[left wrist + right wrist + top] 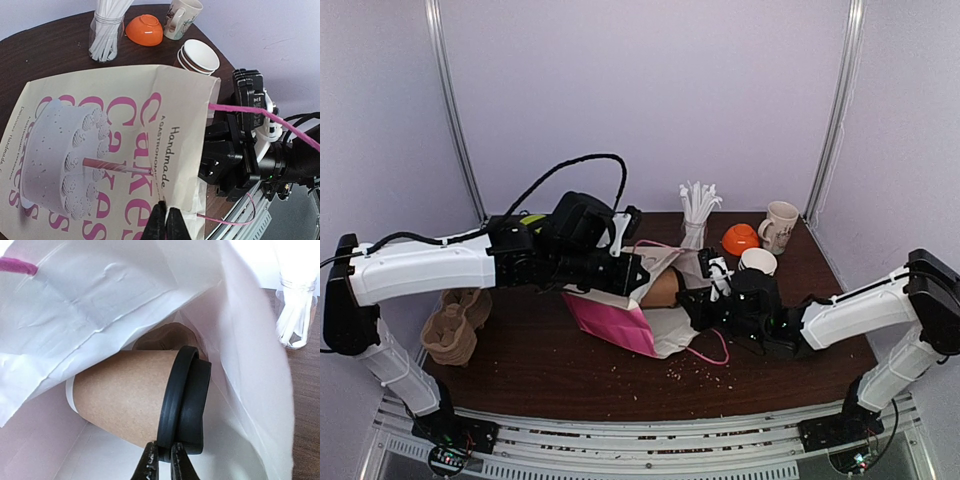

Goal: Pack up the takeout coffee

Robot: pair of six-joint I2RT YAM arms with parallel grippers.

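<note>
A white and pink paper bag [620, 320] printed with a cake lies on its side mid-table, mouth toward the right; it also shows in the left wrist view [100, 150]. My left gripper [165, 220] is shut on the bag's upper edge and holds the mouth open. My right gripper [165, 460] is shut on the black lid [185, 400] of a brown paper takeout coffee cup [120, 395], held on its side inside the bag's mouth. The cup shows from above [662, 290] between both grippers. Another brown cup [165, 337] lies deeper inside the bag.
A stack of white-rimmed paper cups [757, 261], an orange bowl [740, 239], a cream mug [778, 227] and a jar of white sticks [695, 215] stand at the back right. A brown cardboard cup carrier [455, 325] lies at the left. The bag's pink cord [712, 350] trails forward.
</note>
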